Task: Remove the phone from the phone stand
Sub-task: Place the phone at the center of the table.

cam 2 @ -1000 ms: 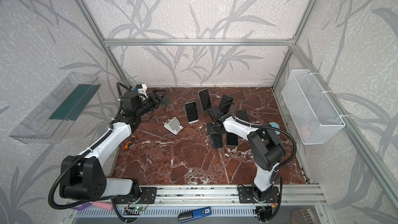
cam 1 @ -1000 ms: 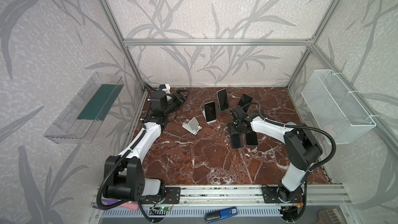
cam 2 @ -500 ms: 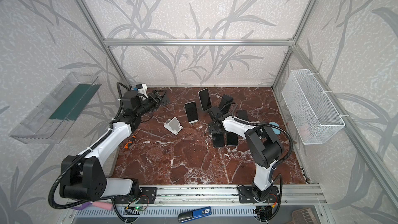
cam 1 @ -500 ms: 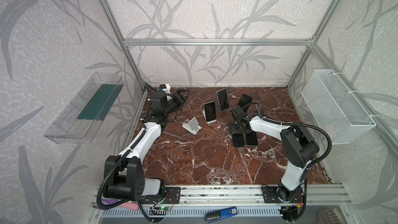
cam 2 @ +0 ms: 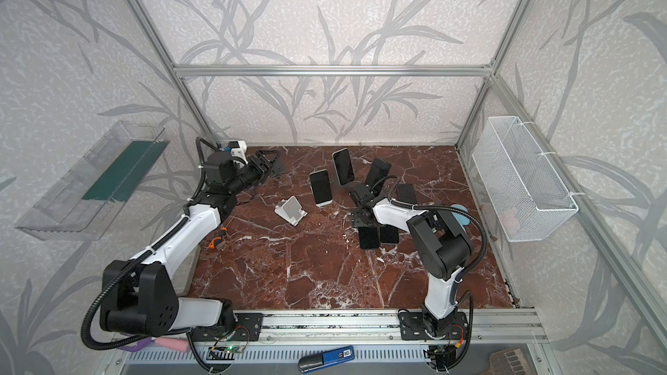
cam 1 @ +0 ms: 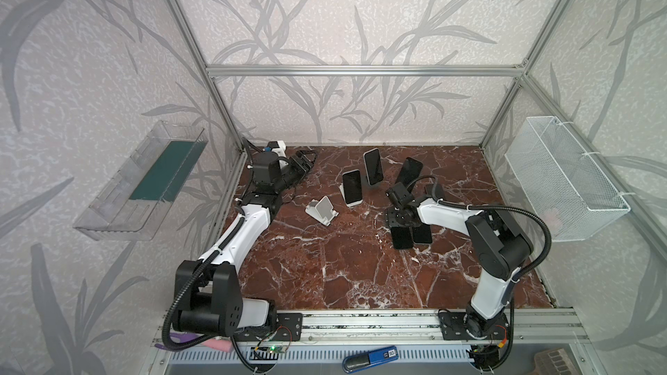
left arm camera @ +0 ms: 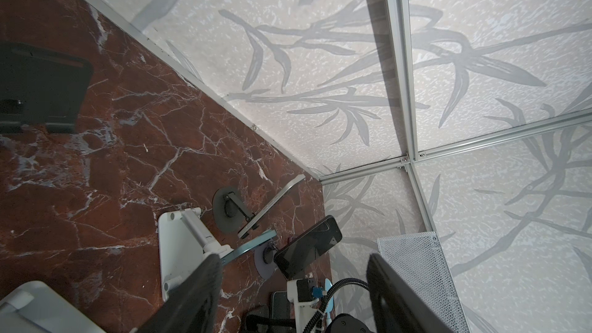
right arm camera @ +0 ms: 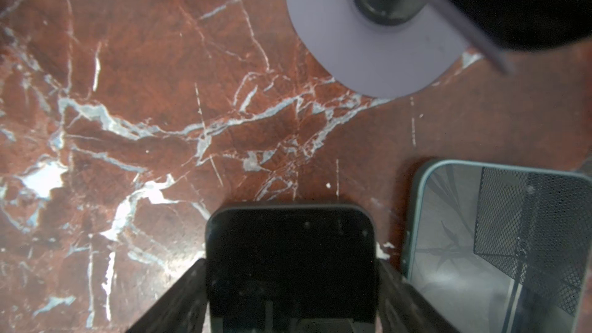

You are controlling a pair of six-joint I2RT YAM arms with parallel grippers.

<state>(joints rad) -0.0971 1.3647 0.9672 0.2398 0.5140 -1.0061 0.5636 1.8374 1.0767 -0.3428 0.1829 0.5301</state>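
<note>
- The right gripper straddled a black phone lying flat on the marble table, just beside a teal-edged phone, apparently a set-down spot clear of the lilac stand.
- Whether its jaws pinched the phone could not be told.
- The left gripper hung parted and empty, seemingly out of the way.

The table looks like polished red-brown marble with white veins, glossy enough to catch glare. The frame bars are dull silver metal. The walls look matt and grainy. At the right of both top views the basket is white wire mesh; at the left the tray is clear, shiny plastic. In the right wrist view the black phone has a smooth glossy face. The stand at mid-frame is smooth white plastic.
</note>
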